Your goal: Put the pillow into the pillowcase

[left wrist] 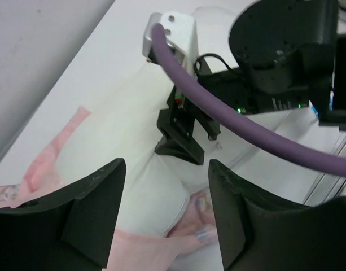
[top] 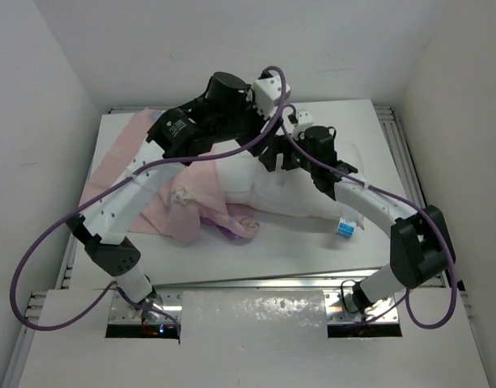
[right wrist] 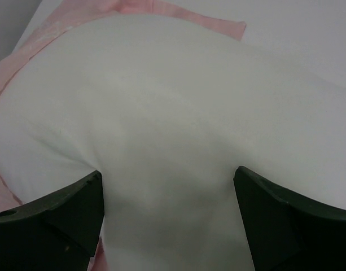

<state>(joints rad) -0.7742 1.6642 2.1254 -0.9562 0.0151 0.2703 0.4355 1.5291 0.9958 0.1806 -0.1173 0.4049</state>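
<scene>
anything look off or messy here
The pillowcase lies crumpled in folds at the left end of the pillow, its pale inside showing and a printed bit bunched at the near edge. The pillow is mostly uncovered. Nothing looks damaged.

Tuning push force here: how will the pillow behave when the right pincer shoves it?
Likely soft and squashy: the pillow creases where the right pincer presses it. Probably light for its bulk, so a shove may buckle it rather than slide it whole. It may also drag the bunched pillowcase along.
</scene>
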